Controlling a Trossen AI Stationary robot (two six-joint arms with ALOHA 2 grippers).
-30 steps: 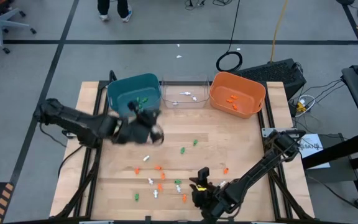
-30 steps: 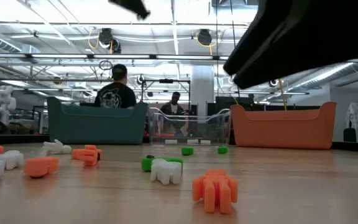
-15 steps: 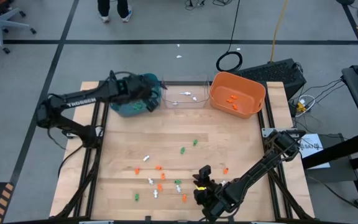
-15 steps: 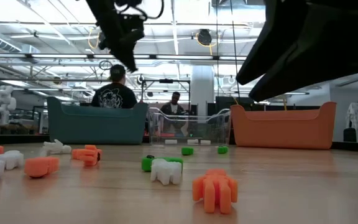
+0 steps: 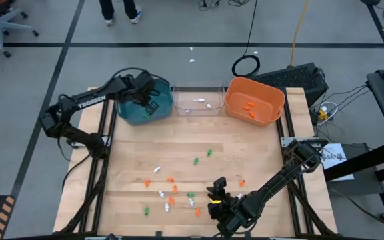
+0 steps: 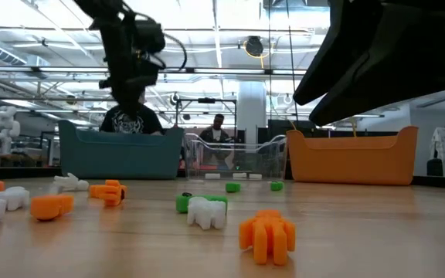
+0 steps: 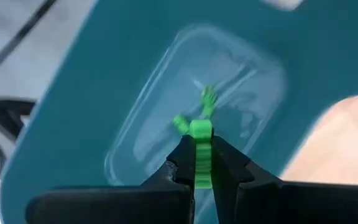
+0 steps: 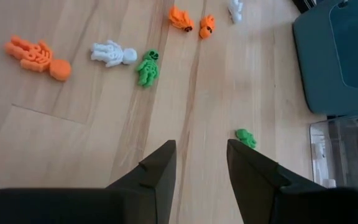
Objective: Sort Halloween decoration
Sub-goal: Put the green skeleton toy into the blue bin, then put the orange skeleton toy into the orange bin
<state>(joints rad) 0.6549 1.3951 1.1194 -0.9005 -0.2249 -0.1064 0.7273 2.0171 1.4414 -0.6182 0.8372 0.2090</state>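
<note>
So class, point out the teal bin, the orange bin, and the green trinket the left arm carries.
teal bin [image 5: 127, 112]: high view, its near-left wall.
orange bin [image 5: 270, 95]: high view, its right rim.
green trinket [image 7: 201, 149]: left wrist view, its body between the fingers.

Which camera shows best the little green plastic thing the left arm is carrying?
The left wrist view: the green plastic trinket sits pinched between the jaws over the teal plastic bin. The high and low views show only the arm there.

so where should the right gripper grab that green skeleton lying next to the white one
Probably across the torso of the green skeleton, coming straight down. It lies flat on the table, and its limbs look thin. The white skeleton lies close beside it, so the open right gripper should keep its fingers clear of that side.
</note>
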